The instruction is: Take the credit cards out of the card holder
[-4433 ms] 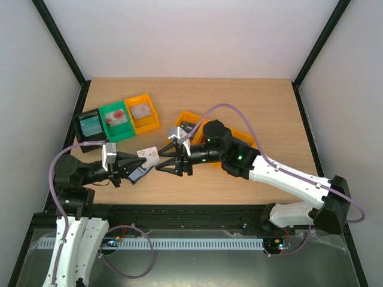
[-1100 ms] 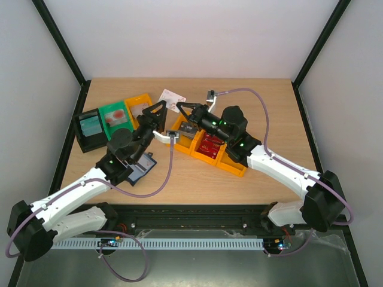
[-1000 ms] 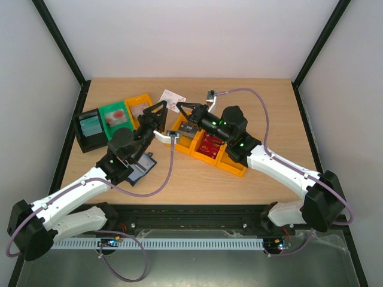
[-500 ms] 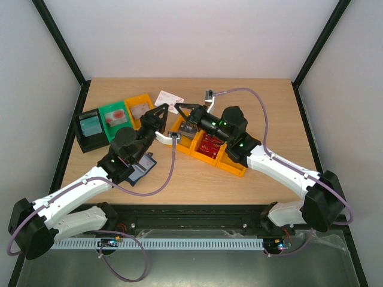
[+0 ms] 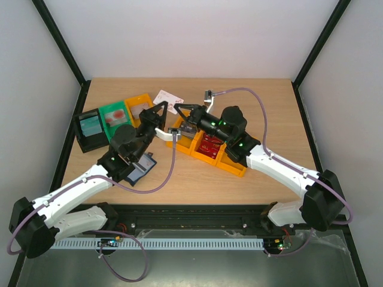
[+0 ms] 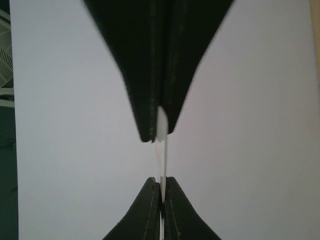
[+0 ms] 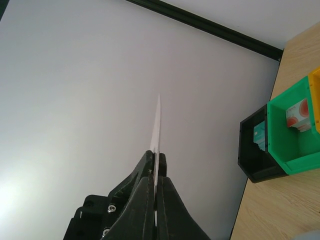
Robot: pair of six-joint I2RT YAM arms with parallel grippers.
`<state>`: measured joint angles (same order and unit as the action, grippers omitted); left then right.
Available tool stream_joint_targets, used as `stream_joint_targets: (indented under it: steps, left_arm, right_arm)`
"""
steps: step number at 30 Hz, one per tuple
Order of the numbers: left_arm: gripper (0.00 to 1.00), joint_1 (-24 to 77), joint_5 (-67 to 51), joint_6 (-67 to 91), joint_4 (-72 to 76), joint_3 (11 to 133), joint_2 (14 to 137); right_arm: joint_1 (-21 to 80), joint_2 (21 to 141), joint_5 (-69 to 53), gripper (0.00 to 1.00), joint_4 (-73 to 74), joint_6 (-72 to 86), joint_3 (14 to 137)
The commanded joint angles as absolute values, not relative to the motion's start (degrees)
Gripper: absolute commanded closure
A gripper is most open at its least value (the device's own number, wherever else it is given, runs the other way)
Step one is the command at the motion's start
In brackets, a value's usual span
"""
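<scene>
**Both grippers pinch one white card above the table**

The left gripper [image 5: 163,107] is closed tight on a white card [image 5: 169,97] with reddish print. In the left wrist view the dark fingers meet on the card's thin edge with no gap showing. The right gripper [image 5: 178,108] is closed just as tight on the same card, which in the right wrist view stands edge-on out of the pinched fingertips. The two grippers face each other tip to tip, each at the near edge of the card, and hold it clear of the table [image 5: 251,98].

The card holder [image 5: 143,169] — dark navy — lies flat on the table near the front edge, partly covered by the left arm and well apart from the held card. I cannot tell whether any cards remain in it.

Other cards:
- A red card [image 5: 209,144] lies in the middle compartment of the orange tray [image 5: 234,168].
- A dark grey card [image 5: 188,128] lies in the tray's far compartment, just below the right gripper.
- The black bin [image 5: 79,133] holds a teal card [image 5: 91,125].
- The green bin [image 5: 124,135] holds a white-and-red card [image 5: 115,116].
- The orange bin [image 5: 151,123] holds a pale card [image 5: 139,109].
</scene>
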<state>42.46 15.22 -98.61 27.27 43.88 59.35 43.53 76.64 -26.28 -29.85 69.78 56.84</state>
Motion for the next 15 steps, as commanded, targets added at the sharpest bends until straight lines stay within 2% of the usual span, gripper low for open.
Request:
stream_joint_targets:
  steps: [1, 3, 4, 7, 10, 13, 15]
  left_arm:
    - [0.98, 42.2, 16.1, -97.5, 26.5, 46.0, 59.8]
    - [0.98, 42.2, 16.7, -95.3, 23.3, 46.9, 59.6]
    - [0.98, 42.4, 17.8, -92.9, 20.2, 47.6, 59.5]
    - [0.98, 42.3, 21.9, -78.5, 5.6, 52.2, 60.4]
    - [0.98, 40.1, 22.8, -66.9, -13.0, 57.6, 62.9]
    - [0.98, 35.7, 21.2, -56.5, -30.8, 65.9, 68.4]
    - [0.98, 31.8, 19.2, -50.7, -42.7, 72.1, 74.0]
  right_arm:
    - [43.8, 76.4, -27.9, 0.98, -32.4, 68.8, 59.0]
    - [43.9, 76.1, -27.7, 0.98, -32.3, 68.4, 58.7]
    - [43.8, 75.8, -27.5, 0.91, -32.3, 67.9, 58.3]
    - [43.0, 74.3, -25.8, 0.54, -30.8, 66.0, 56.6]
    - [40.1, 71.6, -23.5, 0.31, -27.7, 63.0, 54.4]
    - [37.3, 68.0, -20.2, 0.01, -22.3, 57.3, 53.7]
    - [36.6, 65.7, -17.2, 0.01, -17.9, 52.3, 54.1]
